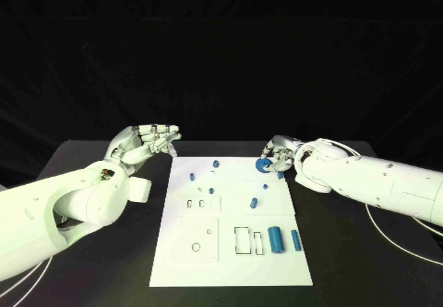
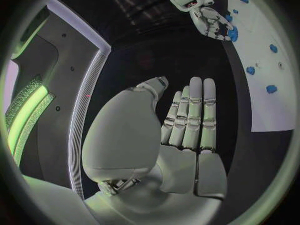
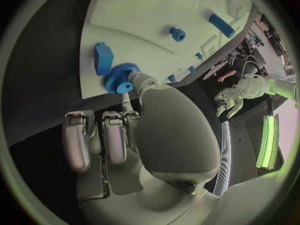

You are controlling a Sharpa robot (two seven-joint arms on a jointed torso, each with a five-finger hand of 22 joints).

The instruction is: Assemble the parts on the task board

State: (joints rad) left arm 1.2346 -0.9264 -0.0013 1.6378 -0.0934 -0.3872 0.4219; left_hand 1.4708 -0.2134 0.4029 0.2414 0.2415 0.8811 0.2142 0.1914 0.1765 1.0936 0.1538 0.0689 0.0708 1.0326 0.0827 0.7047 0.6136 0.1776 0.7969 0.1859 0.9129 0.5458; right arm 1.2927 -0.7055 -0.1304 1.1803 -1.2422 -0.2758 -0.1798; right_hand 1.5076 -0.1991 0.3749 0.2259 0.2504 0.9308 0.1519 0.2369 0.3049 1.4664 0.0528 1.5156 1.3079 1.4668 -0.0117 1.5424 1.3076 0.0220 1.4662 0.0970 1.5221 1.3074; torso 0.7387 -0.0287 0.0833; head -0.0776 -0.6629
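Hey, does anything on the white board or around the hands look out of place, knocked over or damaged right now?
Nothing stands out. The white task board lies flat and square on the black table, its small blue parts apart from one another. The right hand holds a small blue gear at the board's far edge; the left hand holds nothing.

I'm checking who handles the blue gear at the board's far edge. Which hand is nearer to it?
Right. The right hand is at the blue gear, fingers touching it. The left hand is raised beyond the board's opposite side, well apart from it.

Dim surroundings, bright board, fisheye-bent wrist views
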